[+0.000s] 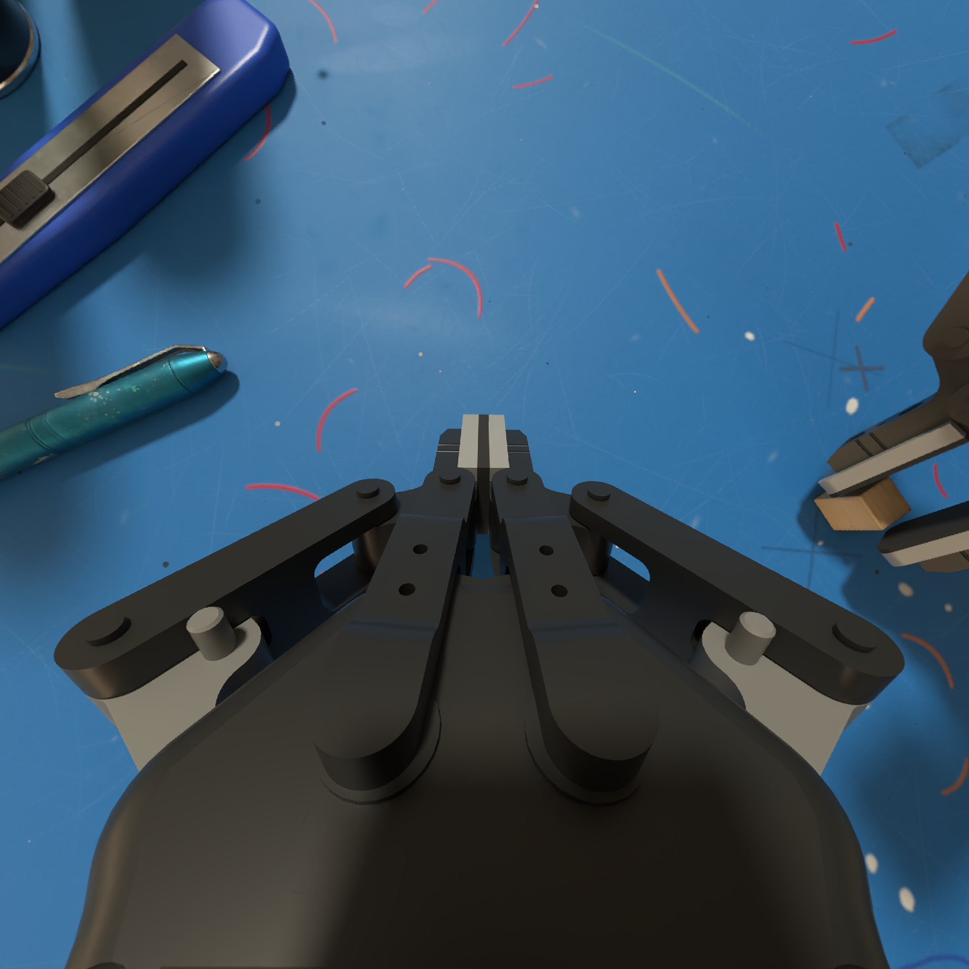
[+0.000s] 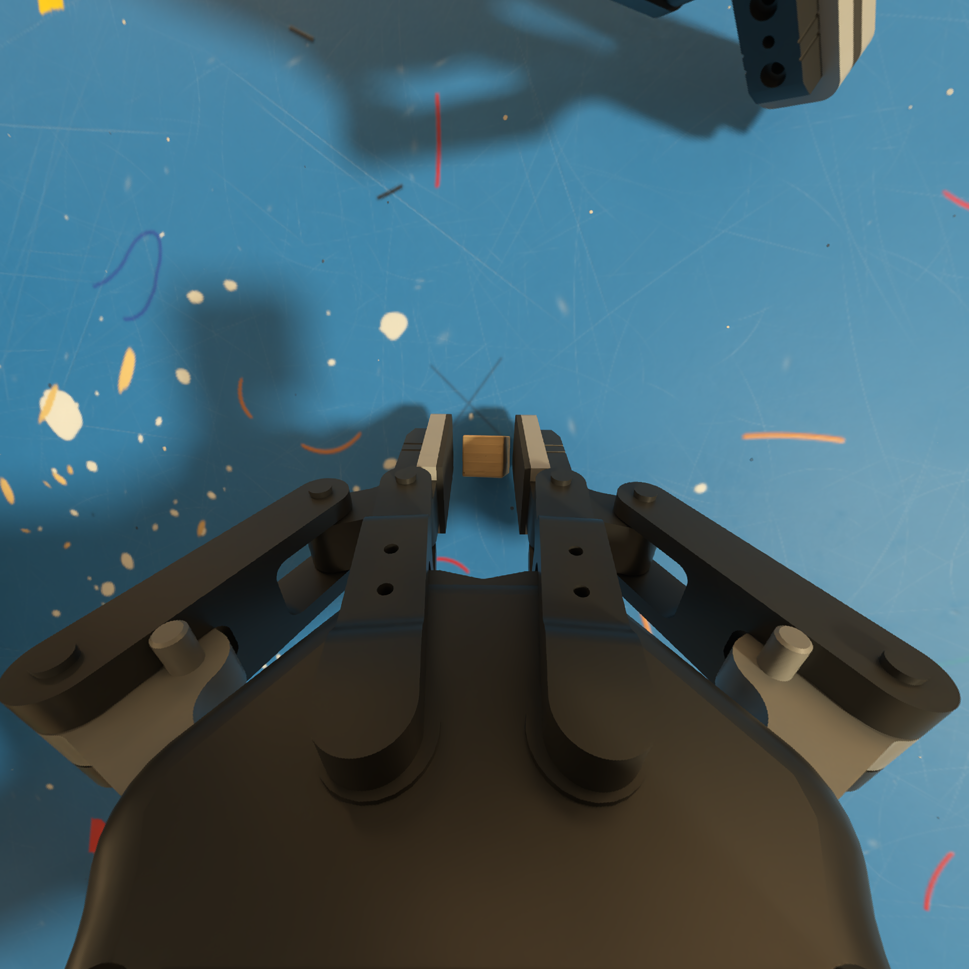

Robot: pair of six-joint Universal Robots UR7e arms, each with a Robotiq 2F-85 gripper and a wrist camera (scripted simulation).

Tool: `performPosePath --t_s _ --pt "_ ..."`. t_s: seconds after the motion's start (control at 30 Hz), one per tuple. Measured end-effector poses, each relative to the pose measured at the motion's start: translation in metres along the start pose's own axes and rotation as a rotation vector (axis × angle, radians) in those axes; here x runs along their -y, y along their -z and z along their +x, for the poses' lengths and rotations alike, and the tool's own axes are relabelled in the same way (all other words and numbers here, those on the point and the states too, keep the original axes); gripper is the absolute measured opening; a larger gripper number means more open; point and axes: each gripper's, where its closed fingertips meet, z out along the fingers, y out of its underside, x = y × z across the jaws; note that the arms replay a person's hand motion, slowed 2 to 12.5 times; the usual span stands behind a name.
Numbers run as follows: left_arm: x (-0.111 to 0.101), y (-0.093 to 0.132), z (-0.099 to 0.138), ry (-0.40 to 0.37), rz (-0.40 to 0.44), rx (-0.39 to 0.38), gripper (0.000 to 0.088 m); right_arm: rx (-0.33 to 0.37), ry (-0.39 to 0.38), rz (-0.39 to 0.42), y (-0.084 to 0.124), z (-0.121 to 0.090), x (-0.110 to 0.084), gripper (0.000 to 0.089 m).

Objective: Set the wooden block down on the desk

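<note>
Right gripper (image 2: 483,445) stands slightly parted around the wooden block (image 2: 485,463), with a thin gap showing on each side between the pads and the block's faces, so it has hold of nothing. Seen from the left wrist, the same block (image 1: 862,507) sits low against the blue bench (image 1: 577,210) with a dark shadow close beside it, and one finger of the right gripper reaches over its far top edge while the other lies just on its near side. That upper pad does not touch the block there.

By the look of it, the block is already resting on the bench, near a faint pencilled cross just beyond it, so the setting-down proper seems done. What is left, as a judgement, is for the right gripper to open a little wider and lift clear without nudging the block.

Left gripper (image 1: 483,440) has its pads pressed together, empty, hovering over bare bench well to the side of the block. Farther from the block than this gripper lie a teal pen (image 1: 120,401) and, beyond it, a blue utility knife (image 1: 131,136); neither is part of the job.
</note>
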Motion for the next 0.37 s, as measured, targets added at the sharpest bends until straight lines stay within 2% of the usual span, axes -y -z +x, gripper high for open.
performPosePath --t_s 0.17,0.37 --pt "-0.0001 0.0001 -0.0001 -0.006 0.005 -0.008 0.0000 0.021 -0.030 0.027 0.0011 0.0028 0.0025 0.0255" --pt "-0.0002 0.0000 -0.0002 -0.018 0.009 -0.005 0.0000 0.043 -0.031 0.071 0.0039 0.0014 0.0091 0.0262"
